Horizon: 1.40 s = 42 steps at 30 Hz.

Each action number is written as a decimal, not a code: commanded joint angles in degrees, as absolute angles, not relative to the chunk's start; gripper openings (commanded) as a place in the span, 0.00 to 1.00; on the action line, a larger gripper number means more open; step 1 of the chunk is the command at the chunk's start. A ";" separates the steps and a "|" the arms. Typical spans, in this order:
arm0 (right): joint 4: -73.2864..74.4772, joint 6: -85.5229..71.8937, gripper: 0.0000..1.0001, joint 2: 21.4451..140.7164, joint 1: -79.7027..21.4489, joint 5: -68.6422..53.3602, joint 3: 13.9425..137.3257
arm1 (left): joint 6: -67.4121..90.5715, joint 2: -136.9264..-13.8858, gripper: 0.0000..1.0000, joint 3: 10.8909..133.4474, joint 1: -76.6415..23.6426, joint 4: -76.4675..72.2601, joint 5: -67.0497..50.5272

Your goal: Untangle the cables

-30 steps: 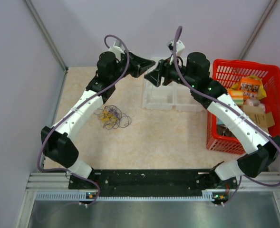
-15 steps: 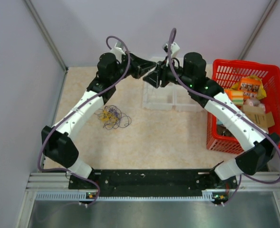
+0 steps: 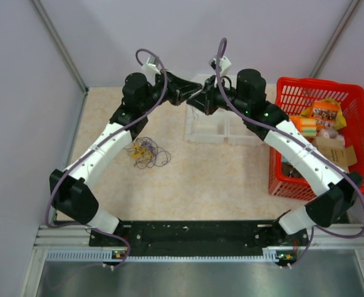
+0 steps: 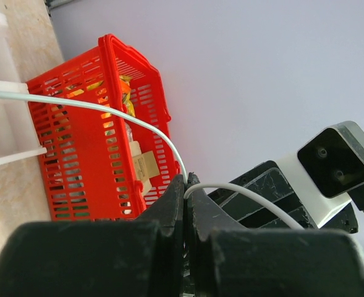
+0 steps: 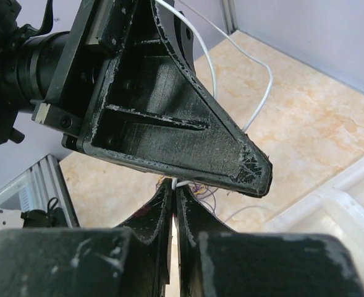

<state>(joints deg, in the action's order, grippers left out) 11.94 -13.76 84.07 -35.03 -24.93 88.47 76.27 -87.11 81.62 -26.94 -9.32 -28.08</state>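
Overhead, the two arms meet nose to nose above the left far corner of the clear box (image 3: 225, 131), well off the table (image 3: 219, 182). The left claw (image 4: 185, 184) is squeezed shut on a thin white wire (image 4: 107, 110). One length of it sweeps away towards the clear box, and a shorter curl bends over to the other arm. The right claw (image 5: 173, 187) is also pressed shut, with a sliver of the same white wire showing at its tips, so it appears to pinch the wire almost beside the left one. The stretch between the two grips is very short, running roughly left to right by the clear box's left far corner.

The tangle (image 3: 146, 151) of dark and yellowish cables lies flat on the table. It is left of the clear box and closer to the arm bases, partly tucked beside the left forearm. It is well below and apart from both claws, and the left arm is the nearer one. I cannot tell whether the white wire runs down into that tangle.

Judging from this, the next move turns on opening the left claw to leave the wire to the right one, with the free lengths hanging towards the tangle's side.
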 commanded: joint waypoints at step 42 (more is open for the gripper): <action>-7.37 -9.92 0.00 84.41 -41.04 -12.74 86.00 | 38.04 -45.79 0.79 53.96 -9.93 11.30 -27.24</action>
